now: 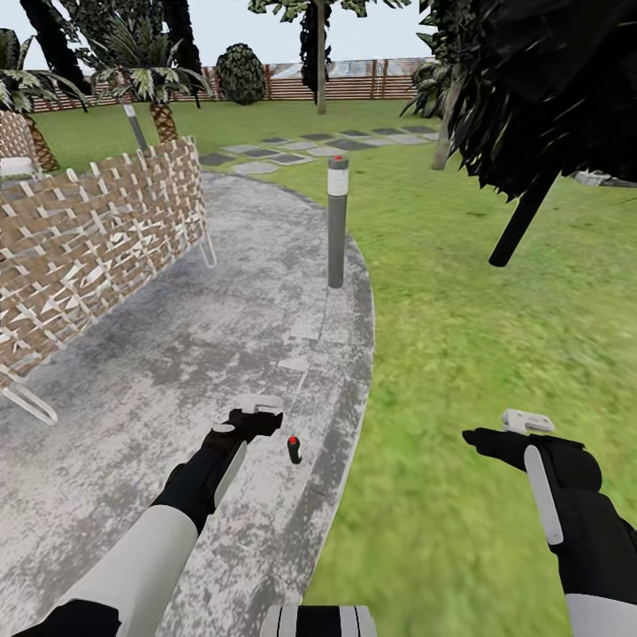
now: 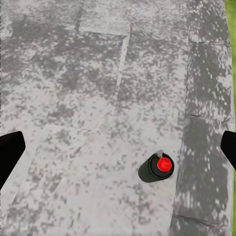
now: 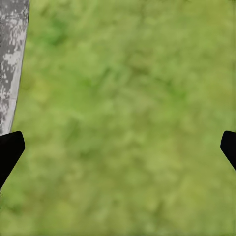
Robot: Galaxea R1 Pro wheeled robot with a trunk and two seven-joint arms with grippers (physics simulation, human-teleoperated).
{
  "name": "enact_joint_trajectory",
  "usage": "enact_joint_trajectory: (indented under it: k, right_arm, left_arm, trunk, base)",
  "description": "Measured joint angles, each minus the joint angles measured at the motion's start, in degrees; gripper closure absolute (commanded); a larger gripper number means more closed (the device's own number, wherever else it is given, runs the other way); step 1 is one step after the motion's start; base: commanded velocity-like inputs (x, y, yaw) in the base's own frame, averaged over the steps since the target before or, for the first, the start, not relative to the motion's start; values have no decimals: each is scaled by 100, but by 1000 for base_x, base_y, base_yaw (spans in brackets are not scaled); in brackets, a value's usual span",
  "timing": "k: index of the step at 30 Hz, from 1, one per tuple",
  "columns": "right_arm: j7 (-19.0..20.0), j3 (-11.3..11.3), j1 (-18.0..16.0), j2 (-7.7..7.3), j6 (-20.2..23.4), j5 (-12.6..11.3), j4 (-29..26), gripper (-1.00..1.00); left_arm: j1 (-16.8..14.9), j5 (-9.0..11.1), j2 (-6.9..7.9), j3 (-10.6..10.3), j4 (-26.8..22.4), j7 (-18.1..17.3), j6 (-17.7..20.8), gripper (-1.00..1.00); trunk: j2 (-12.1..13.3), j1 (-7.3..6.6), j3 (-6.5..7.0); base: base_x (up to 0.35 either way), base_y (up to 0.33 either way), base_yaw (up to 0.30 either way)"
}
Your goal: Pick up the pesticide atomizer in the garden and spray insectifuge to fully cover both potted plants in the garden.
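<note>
Atomizer: the pesticide atomizer (image 1: 295, 449) stands upright on the grey paving (image 1: 177, 354), near the curved edge where the paving meets the lawn (image 1: 495, 354). From the left wrist camera you look down on it (image 2: 155, 168): a dark body with a red-tipped top, nothing touching it. The helper-style white label does not show at this angle.

Left claw: your left gripper (image 1: 257, 418) hangs above the paving just beside the atomizer, a little to the robot's left of it. Its fingers (image 2: 10, 155) sit wide apart at the two edges of the wrist picture, with nothing between them but pavement and the bottle off to one side.

Right claw: your right gripper (image 1: 509, 433) hovers over the grass, well apart from the atomizer. Its fingers (image 3: 9, 150) are likewise spread wide and hold nothing.

Done so far: judging from how things lie, nothing yet; the bottle is still on the ground.

Left to do: you still have to take hold of the atomizer, find the two potted plants, and spray both.

Surroundings: a grey bollard (image 1: 337, 221) stands further along the path edge, a woven lattice screen (image 1: 97, 239) borders the paving, and stepping stones (image 1: 292, 150) and a brown fence (image 1: 354, 87) lie beyond.
</note>
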Motion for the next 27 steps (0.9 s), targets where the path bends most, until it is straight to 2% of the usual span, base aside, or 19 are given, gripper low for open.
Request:
enact_joint_trajectory:
  k: [9, 17, 27]
  right_arm:
    - [0, 1, -1, 5, 1, 2, 0, -100]
    - [0, 1, -1, 5, 3, 2, 0, -100]
    - [0, -8, -1, 5, 2, 2, 5, -100]
  left_arm:
    - [1, 0, 1, 0, -2, 0, 0, -100]
    - [1, 0, 1, -1, -1, 0, -2, -100]
    - [1, 0, 1, -1, -1, 0, -2, -100]
  trunk:
    - [0, 0, 0]
    - [0, 0, 0]
    - [0, 0, 0]
  base:
    - [2, -46, 221]
    - [0, -261, 227]
    - [0, -284, 19]
